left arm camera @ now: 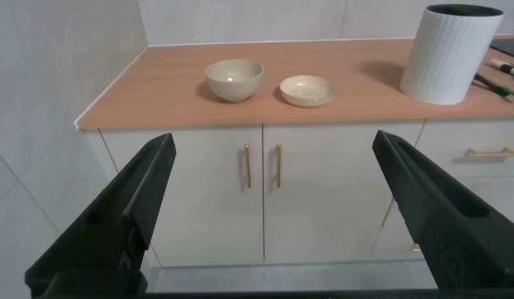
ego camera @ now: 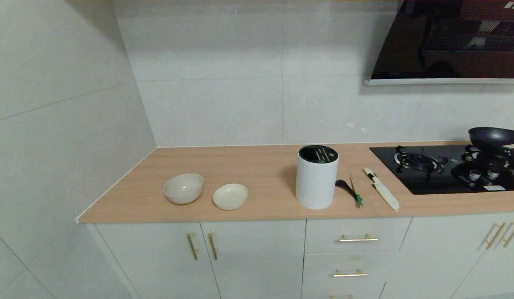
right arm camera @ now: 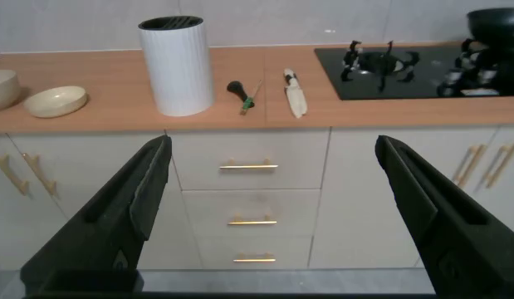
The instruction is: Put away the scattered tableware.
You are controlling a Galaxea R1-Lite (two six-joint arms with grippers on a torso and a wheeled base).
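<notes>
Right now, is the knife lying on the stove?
No, the knife lies on the counter, between the chopsticks and the stove.

Wooden countertop (ego camera: 257, 166) spans the centre, backed by a tiled wall (ego camera: 248, 83) at 12 o'clock. Black gas hob (ego camera: 431, 182), at 3 o'clock, is set into it; a black pan (ego camera: 493, 136) sits on its 3 o'clock burner. Dark range hood (ego camera: 448, 41) hangs at 1 o'clock. White cupboard doors (ego camera: 157, 257) at 7 o'clock and drawers (ego camera: 389, 232) at 5 o'clock bear brass handles (ego camera: 358, 238).

The head camera looks down on the surface (ego camera: 248, 166) from above. Both wrist cameras face the cabinets (left arm camera: 323, 191) from lower, farther back. All three share the white utensil holder (ego camera: 317, 182).
</notes>
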